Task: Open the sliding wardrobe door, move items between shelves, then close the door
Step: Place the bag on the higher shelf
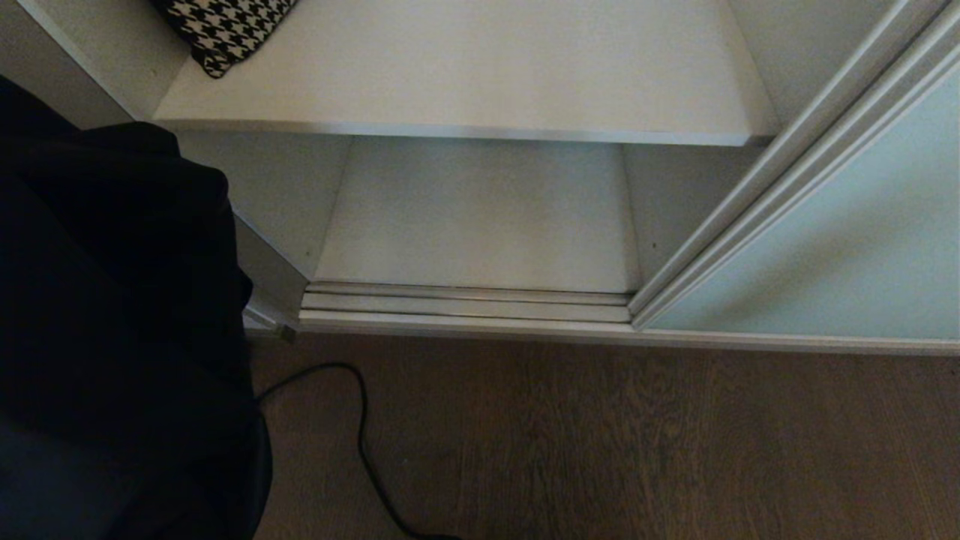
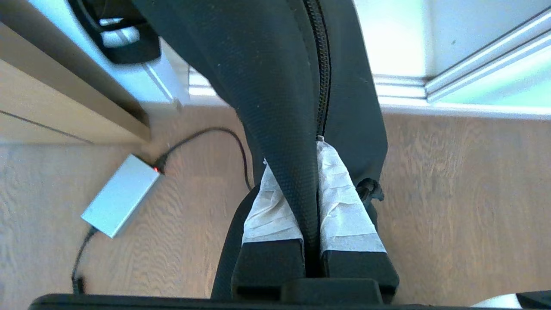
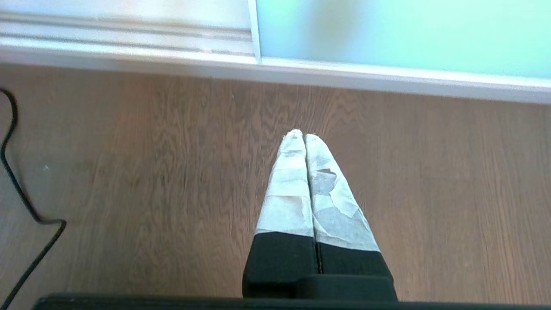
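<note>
Black fabric bag [image 1: 112, 300] hanging left of the wardrobe opening, pinched between the pressed-together fingers of the left tool [image 2: 311, 170], above the wood floor [image 1: 600, 435] near a grey power brick [image 2: 120, 196]. Houndstooth cushion [image 1: 225, 26] lying on the upper shelf [image 1: 465, 75], at its left rear. Lower shelf [image 1: 480, 217] beneath it, bare in view, behind the floor track [image 1: 465, 304]. Sliding wardrobe door [image 1: 840, 247] pushed to the right of the opening. Right tool [image 3: 304, 137] parked over the floor, pressed together, holding nothing. Step in hand, likely: transfer of the bag between shelves. Next move: carry into the opening, set down on a shelf, release.
</note>
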Robot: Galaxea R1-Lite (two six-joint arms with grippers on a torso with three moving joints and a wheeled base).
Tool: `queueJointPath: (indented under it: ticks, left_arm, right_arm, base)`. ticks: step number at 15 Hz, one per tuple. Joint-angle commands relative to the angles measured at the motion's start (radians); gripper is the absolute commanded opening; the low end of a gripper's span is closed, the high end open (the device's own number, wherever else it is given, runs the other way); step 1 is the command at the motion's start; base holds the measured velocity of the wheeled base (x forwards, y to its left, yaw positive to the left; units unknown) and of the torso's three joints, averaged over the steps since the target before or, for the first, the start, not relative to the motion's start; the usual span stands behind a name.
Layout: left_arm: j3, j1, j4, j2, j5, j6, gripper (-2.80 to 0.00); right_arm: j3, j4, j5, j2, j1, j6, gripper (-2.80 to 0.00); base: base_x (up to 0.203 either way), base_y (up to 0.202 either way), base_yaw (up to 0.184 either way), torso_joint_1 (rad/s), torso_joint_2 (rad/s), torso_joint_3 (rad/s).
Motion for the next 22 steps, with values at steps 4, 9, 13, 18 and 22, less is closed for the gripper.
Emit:
queueJointPath:
  ticks: [4,9,13,18,22]
  left_arm:
    - [-0.015,-0.001,-0.004,0.016,-0.001,0.015,-2.80]
    - [-0.015,-0.003,-0.023,0.025,-0.003,0.038,-2.80]
    - [-0.015,-0.003,-0.023,0.025,-0.020,0.055,-2.80]
    - [-0.016,-0.003,-0.023,0.024,-0.030,0.073,-2.80]
    - [-0.032,-0.003,-0.025,0.017,-0.058,0.081,-2.80]
  right_arm:
    - [0.000,0.000,0.000,-0.002,0.000,0.000,-2.80]
    - [0.001,0.000,0.000,-0.002,0.000,0.000,-2.80]
    - [0.000,0.000,0.000,-0.002,0.000,0.000,-2.80]
    - [0.002,0.000,0.000,-0.002,0.000,0.000,-2.80]
    - [0.001,0.000,0.000,-0.002,0.000,0.000,-2.80]
  base:
    - [0.000,0.000,0.000,0.003,0.00,0.206]
    - [0.000,0.000,0.000,0.000,0.00,0.204]
    - [0.000,0.000,0.000,0.004,0.00,0.200]
    - [0.000,0.000,0.000,0.000,0.00,0.066]
    - [0.000,0.000,0.000,0.006,0.00,0.042]
